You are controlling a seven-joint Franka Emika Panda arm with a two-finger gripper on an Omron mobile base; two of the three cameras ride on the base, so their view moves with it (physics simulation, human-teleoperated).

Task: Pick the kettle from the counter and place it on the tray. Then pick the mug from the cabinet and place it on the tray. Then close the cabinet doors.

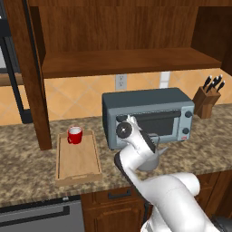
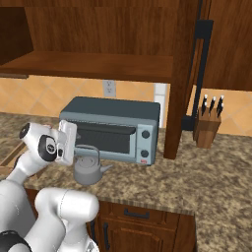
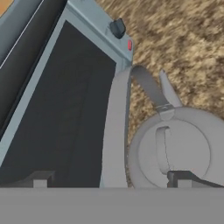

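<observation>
Kettle [image 2: 88,171] sat upright on the surface [image 2: 206,167] just in front of the toaster oven [image 2: 110,129], directly below the end effector [image 3: 109,179], which hung above it released, fingers spread wide with the arched handle between them. Mug [image 1: 74,135] stood on the tray [image 1: 78,158].

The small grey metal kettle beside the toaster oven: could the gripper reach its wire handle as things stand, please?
Probably yes. The open gripper hangs right above the small grey metal kettle, nothing between them; the grey toaster oven stands close beside, which leaves one finger little room.
</observation>
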